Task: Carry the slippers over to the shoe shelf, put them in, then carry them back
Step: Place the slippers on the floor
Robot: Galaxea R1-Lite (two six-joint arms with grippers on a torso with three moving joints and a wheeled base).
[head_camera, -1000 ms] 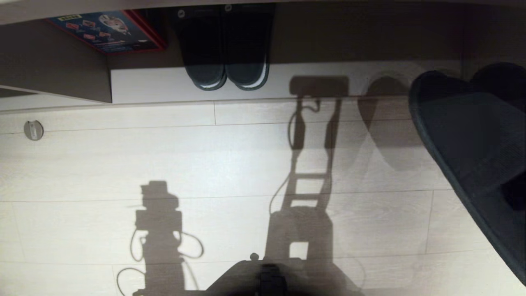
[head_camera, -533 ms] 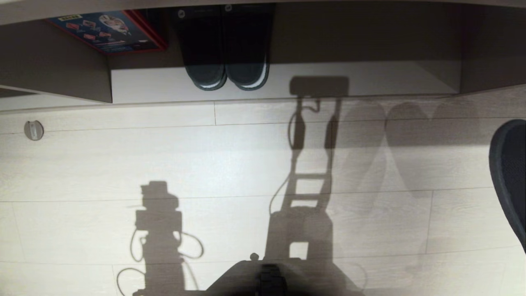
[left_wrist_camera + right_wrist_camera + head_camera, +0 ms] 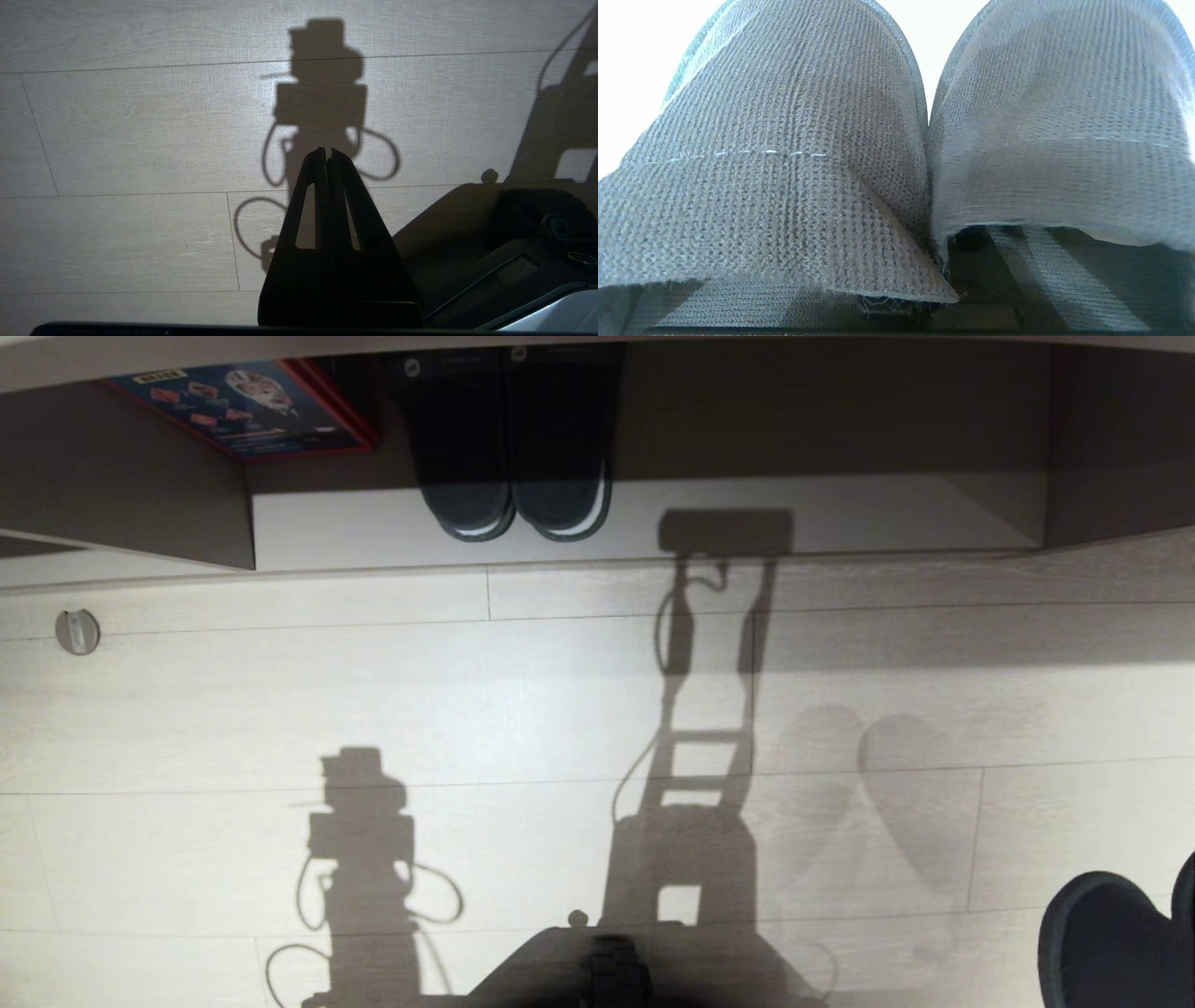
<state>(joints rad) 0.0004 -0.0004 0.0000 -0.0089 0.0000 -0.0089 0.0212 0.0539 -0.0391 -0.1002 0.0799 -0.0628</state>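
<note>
Hanging from the right gripper (image 3: 945, 280), the slippers (image 3: 924, 154) fill the right wrist view, toes side by side and touching; in the head view only their dark rounded ends show at the near right corner, well apart from the shelf (image 3: 644, 527) at the far edge. The gripper's jaws are clamped on the slippers, seemingly where the 2 inner edges meet, though the contact itself is hidden under the fabric. The pair looks light and soft: the broad toe bands are a coarse, ribbed knit in grey-blue, with a pale stitch line across each and a frayed raw edge at the opening, so they would likely sag and swing instead of holding a shape. A pinch on both inner edges together, near the bands, seems the sensible hold, since the flat soles give a firmer bite than the floppy cloth. The shelf is pale board with a dark recess, and a black pair (image 3: 513, 448) with whitish sole edges sits inside, beside a colourful box (image 3: 247, 406) to the left. The floor (image 3: 280, 691) is pale wood-grain plank. The left gripper (image 3: 327, 156) is parked well above the floor, its 2 thin fingers pressed together on nothing.
</note>
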